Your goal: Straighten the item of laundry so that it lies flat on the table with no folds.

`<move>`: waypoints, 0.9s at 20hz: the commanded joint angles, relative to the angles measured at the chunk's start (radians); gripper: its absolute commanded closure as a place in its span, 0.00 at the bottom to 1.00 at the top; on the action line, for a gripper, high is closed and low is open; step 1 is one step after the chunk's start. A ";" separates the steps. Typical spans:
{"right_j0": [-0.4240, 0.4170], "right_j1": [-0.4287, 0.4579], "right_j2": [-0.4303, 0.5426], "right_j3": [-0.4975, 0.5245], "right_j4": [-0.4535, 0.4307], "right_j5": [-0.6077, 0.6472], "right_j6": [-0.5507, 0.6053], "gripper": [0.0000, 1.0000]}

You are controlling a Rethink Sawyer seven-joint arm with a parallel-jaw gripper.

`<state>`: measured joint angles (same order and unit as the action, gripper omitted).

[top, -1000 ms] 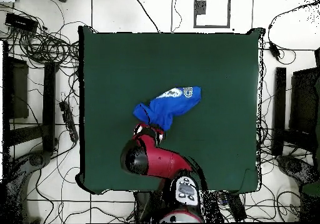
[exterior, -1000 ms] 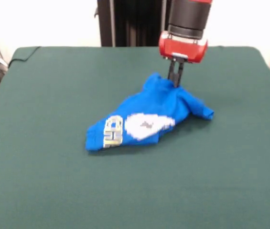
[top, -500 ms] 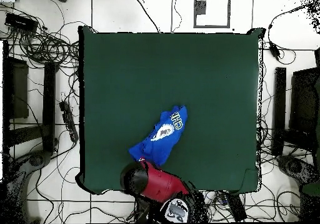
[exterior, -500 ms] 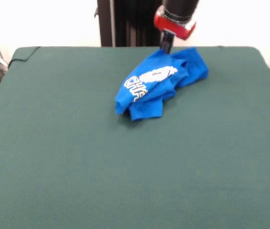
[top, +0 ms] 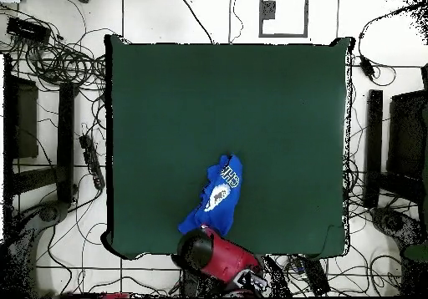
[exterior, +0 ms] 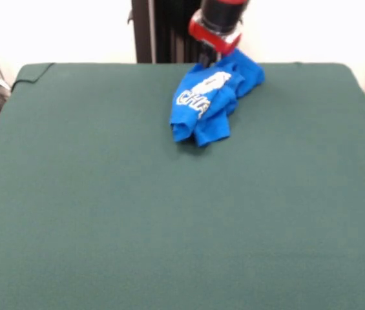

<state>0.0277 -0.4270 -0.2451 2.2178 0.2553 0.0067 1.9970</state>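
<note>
Blue T-shirt (exterior: 207,103) bunched, folded | green table (exterior: 169,226) far edge | tool (exterior: 204,62) grips shirt top

One T-shirt (exterior: 207,103), one table (exterior: 169,226), one gripper (exterior: 205,62).

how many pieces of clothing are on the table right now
1. A crumpled blue T-shirt lies near the table edge closest to the robot, with the gripper at its upper end. Nothing else shows on the cloth, though the bunched folds could hide something small.

Front camera low across table (exterior: 104,226), facing arm; overhead camera straight down; only overhead shows whole table
</note>
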 commanded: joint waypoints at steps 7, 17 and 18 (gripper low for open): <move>-0.024 0.212 0.134 -0.001 -0.007 -0.326 0.269 0.00; 0.002 0.113 0.182 -0.063 0.026 -0.307 0.228 0.00; 0.023 0.094 0.162 -0.070 0.034 -0.289 0.206 0.00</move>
<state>-0.0102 -0.3599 -0.2484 2.3035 0.2250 -0.2824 1.9970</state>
